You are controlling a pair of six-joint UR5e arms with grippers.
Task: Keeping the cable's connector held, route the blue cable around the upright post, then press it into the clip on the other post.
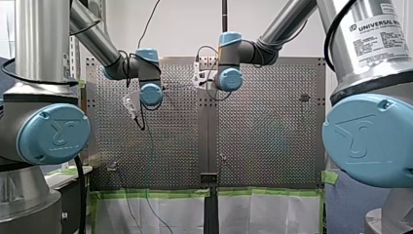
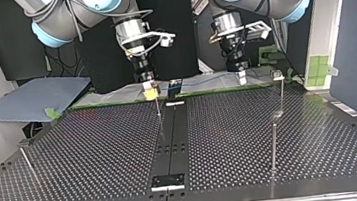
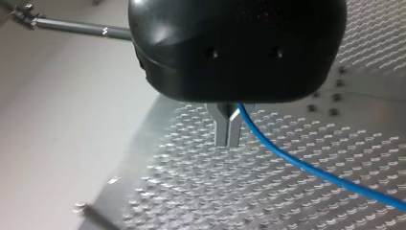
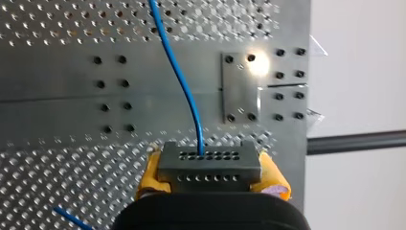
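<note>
"UNIVERSAL" label (image 1: pixel 379 30) on my right arm (image 1: pixel 368 140)

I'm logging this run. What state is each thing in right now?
Right gripper: shut on connector.
Connector: gripped between yellow pads, cable plugged in.
Left gripper: shut on cable.
Cable: strung between the grippers, round no post.
Post: upright, bare.
Clip: empty.

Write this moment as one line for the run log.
right gripper: shut on connector | left gripper: shut on cable | post: not rounded | clip: empty
</note>
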